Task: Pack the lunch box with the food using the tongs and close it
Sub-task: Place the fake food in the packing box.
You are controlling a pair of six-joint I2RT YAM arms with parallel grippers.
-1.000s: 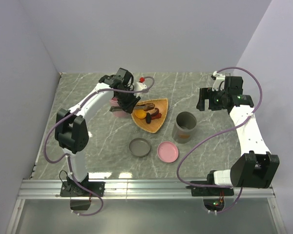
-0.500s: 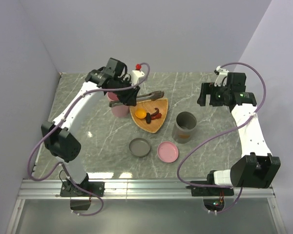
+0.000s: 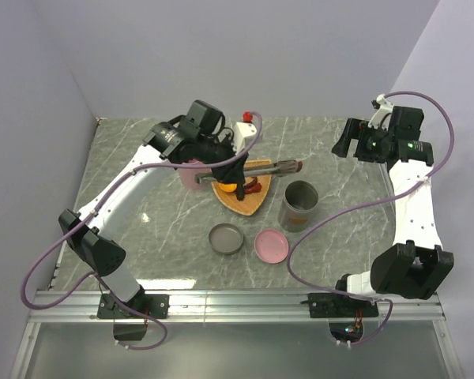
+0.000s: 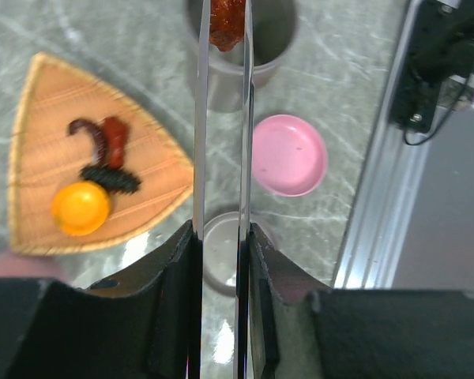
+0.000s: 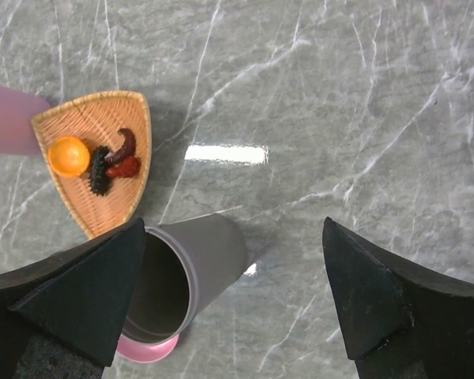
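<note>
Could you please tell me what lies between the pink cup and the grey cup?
The plate, with food on it, lies there, as the top view shows; the tongs pass over its far edge.

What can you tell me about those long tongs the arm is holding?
The tongs are two long, thin, shiny metal arms running nearly parallel, close together. The left gripper squeezes them from both sides, one finger against each arm. Their far tips pinch a reddish-brown food piece right over the open grey cup.
</note>
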